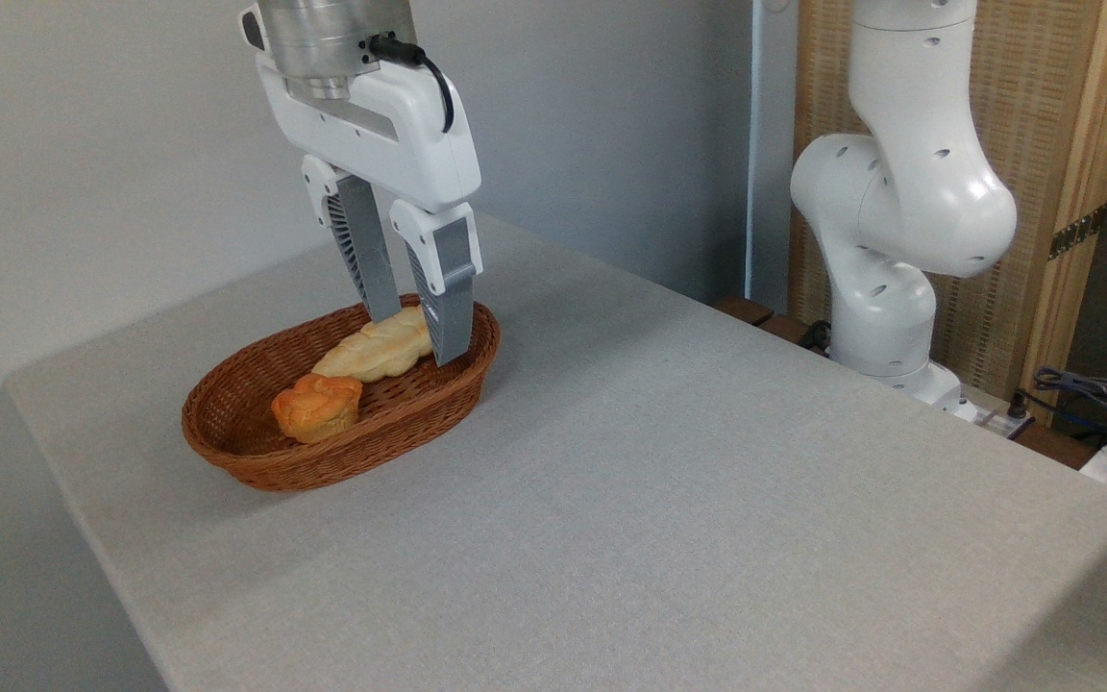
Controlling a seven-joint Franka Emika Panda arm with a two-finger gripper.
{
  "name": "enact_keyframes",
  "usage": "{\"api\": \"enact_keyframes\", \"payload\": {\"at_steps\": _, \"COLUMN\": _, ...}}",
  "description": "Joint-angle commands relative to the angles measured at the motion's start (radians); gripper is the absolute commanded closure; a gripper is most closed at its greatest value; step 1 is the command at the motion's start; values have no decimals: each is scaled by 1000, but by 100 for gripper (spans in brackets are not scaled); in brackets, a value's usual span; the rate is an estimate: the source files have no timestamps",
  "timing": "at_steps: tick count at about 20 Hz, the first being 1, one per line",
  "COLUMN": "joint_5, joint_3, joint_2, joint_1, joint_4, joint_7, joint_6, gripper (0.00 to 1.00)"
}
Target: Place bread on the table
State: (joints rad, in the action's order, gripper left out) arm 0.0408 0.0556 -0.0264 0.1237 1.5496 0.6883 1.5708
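So the orange bun [317, 407] I'm supposed to move is sitting in the wicker basket [256, 459], down and to the left of my fingers, and nothing's touching it. My gripper [416, 338] is parked over the far right end of the basket instead, fingers apart and straddling the tip of the pale braided loaf [376, 348]. Left finger [366, 252] sits behind the loaf, right finger [453, 288] reaches down in front of its end, close to the basket wall. My worry: if I close now I grab the wrong bread, or clip the rim and drag the whole basket. The two breads also lie nearly touching, so reaching over for the bun could nudge the loaf. Open grey table [707, 461] to the right of the fingers is where it should land.
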Motion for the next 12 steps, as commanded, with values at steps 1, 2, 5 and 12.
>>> {"api": "enact_keyframes", "payload": {"at_steps": 1, "joint_5": 13, "joint_3": 0, "joint_2": 10, "joint_1": 4, "joint_4": 0, "joint_7": -3, "joint_6": -21, "gripper": 0}}
{"api": "enact_keyframes", "payload": {"at_steps": 2, "joint_5": 13, "joint_3": 0, "joint_2": 8, "joint_1": 4, "joint_4": 0, "joint_7": -6, "joint_6": -20, "gripper": 0}}
{"api": "enact_keyframes", "payload": {"at_steps": 5, "joint_5": 16, "joint_3": -5, "joint_2": 8, "joint_1": 4, "joint_4": 0, "joint_7": -29, "joint_6": -17, "gripper": 0}}
{"api": "enact_keyframes", "payload": {"at_steps": 12, "joint_5": 74, "joint_3": -78, "joint_2": -1, "joint_1": 5, "joint_4": 15, "joint_7": -97, "joint_6": 33, "gripper": 0}}
